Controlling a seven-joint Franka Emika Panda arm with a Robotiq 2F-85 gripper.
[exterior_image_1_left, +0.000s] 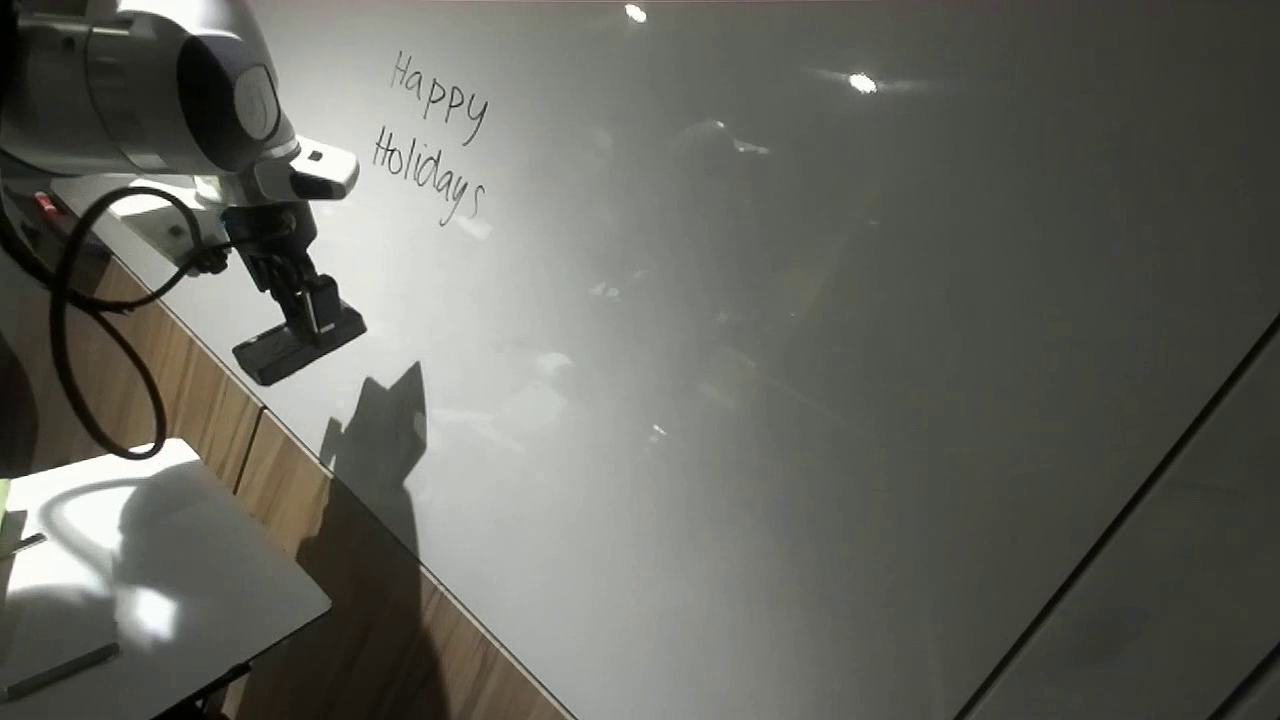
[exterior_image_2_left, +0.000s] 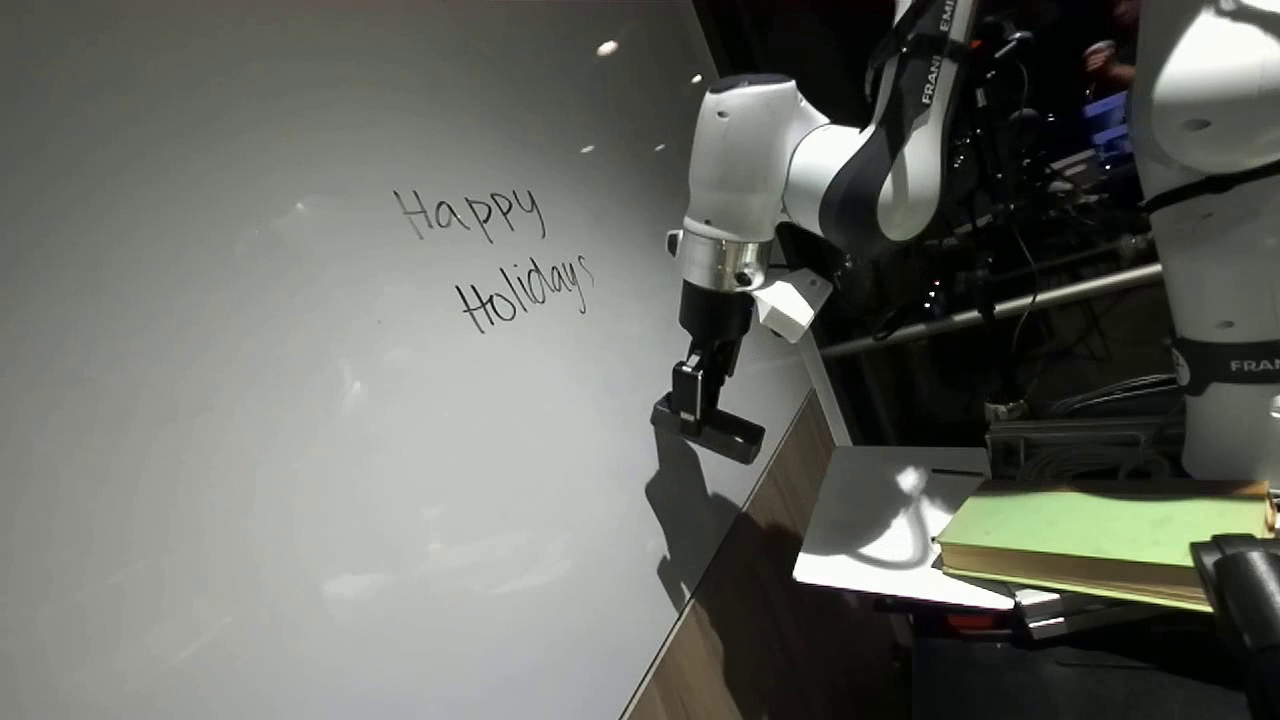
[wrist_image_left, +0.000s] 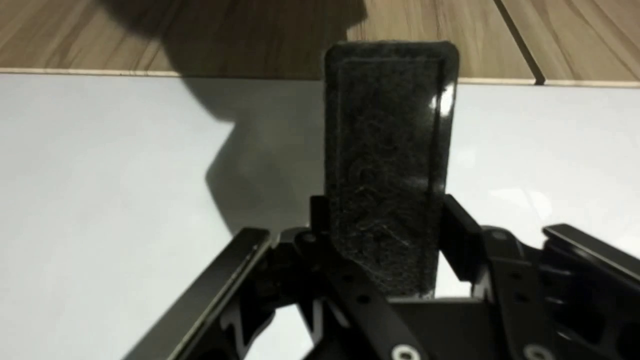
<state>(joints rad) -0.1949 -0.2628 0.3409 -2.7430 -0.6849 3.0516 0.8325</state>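
Note:
My gripper (wrist_image_left: 385, 217) is shut on a black rectangular eraser-like block (wrist_image_left: 387, 140), one finger on each long side. The block's face toward the wrist camera has a rim and light scuffs. In both exterior views the gripper (exterior_image_1_left: 318, 318) (exterior_image_2_left: 690, 408) holds the block (exterior_image_1_left: 268, 356) (exterior_image_2_left: 735, 435) near the lower edge of a white glossy board (exterior_image_1_left: 700, 420) (exterior_image_2_left: 250, 450). The block's shadow lies offset from it, so it appears apart from the board. Black handwriting, "Happy Holidays" (exterior_image_1_left: 430, 130) (exterior_image_2_left: 525, 290), stands on the board above the gripper in both exterior views.
A wood panel (exterior_image_1_left: 290, 470) (wrist_image_left: 250, 45) borders the board's lower edge. A white tabletop (exterior_image_1_left: 220, 570) (exterior_image_2_left: 850, 520) stands near it, with a thick green book (exterior_image_2_left: 1100, 520) on it. A black cable (exterior_image_1_left: 100, 300) loops beside the wrist.

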